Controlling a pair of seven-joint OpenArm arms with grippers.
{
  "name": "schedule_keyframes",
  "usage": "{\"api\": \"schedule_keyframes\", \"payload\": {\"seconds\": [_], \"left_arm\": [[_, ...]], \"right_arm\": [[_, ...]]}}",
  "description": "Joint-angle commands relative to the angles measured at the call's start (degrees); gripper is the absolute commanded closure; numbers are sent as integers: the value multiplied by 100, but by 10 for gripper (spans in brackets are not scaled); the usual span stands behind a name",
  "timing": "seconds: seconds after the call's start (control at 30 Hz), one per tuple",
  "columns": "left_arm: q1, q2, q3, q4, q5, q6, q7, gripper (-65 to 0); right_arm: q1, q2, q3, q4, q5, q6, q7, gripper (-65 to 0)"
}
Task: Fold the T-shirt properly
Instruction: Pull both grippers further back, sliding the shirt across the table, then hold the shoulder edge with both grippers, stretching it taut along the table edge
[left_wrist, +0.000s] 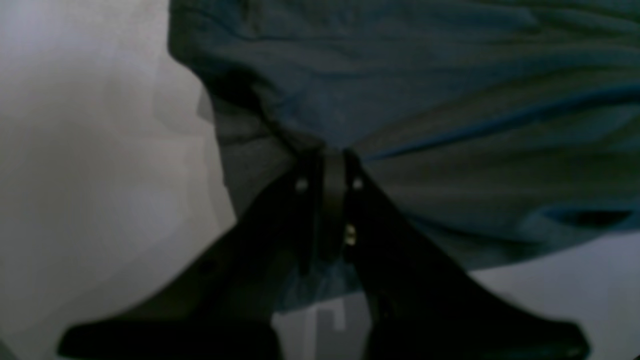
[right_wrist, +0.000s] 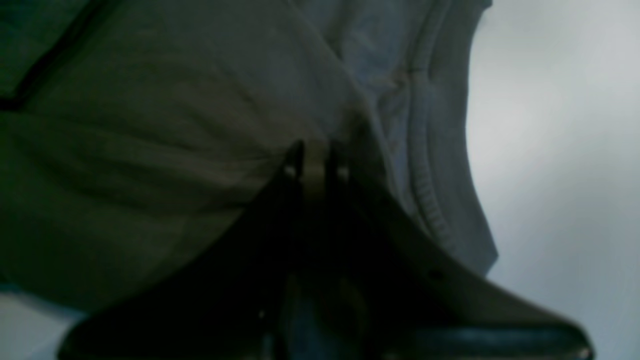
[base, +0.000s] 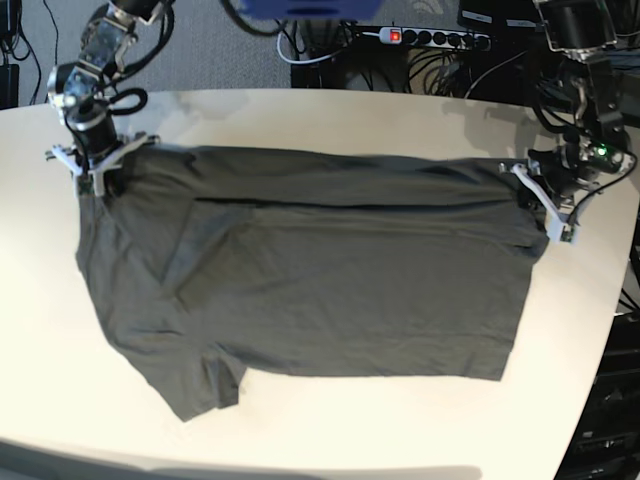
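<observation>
Grey T-shirt spans table, far corners pinched by both tools.

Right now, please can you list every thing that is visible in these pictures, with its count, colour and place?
T-shirt: one, dark grey, spread across the middle of the table, a folded strip along its far edge, one sleeve at the near left of the base view.
table: one, off-white, under the T-shirt.
power strip: one, white with a red switch, on the floor behind the table.
cables: several, black, on the floor near the power strip.
right gripper: one, black with white parts, shut on the T-shirt at its far corner, at the base view's left.
left gripper: one, black with white parts, shut on the T-shirt at its far corner, at the base view's right.
</observation>
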Motion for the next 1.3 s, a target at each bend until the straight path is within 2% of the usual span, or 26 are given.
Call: {"api": "schedule_keyframes", "payload": {"seconds": [0.0, 0.07, 0.2, 0.63, 0.8, 1.27], "left_arm": [[111, -76, -31, 11, 179, 41, 285, -26], [155, -67, -31, 11, 179, 41, 285, -26], [190, -67, -31, 11, 179, 41, 285, -26], [735, -23, -57, 451, 171, 41, 285, -26], [964, -6, -382, 583, 135, 32, 285, -26], [1307, -6, -584, 574, 135, 32, 276, -26]], "right_arm": [[-124, -88, 136, -21, -337, 34, -351, -7], [-142, -149, 259, -21, -337, 34, -87, -7], [-238, -158, 277, -30, -337, 34, 9, -7], [-265, -175, 620, -65, -328, 34, 18, -7], [-590, -158, 576, 93, 164, 34, 27, -7], [-801, -158, 593, 155, 331, 34, 27, -7]]}}
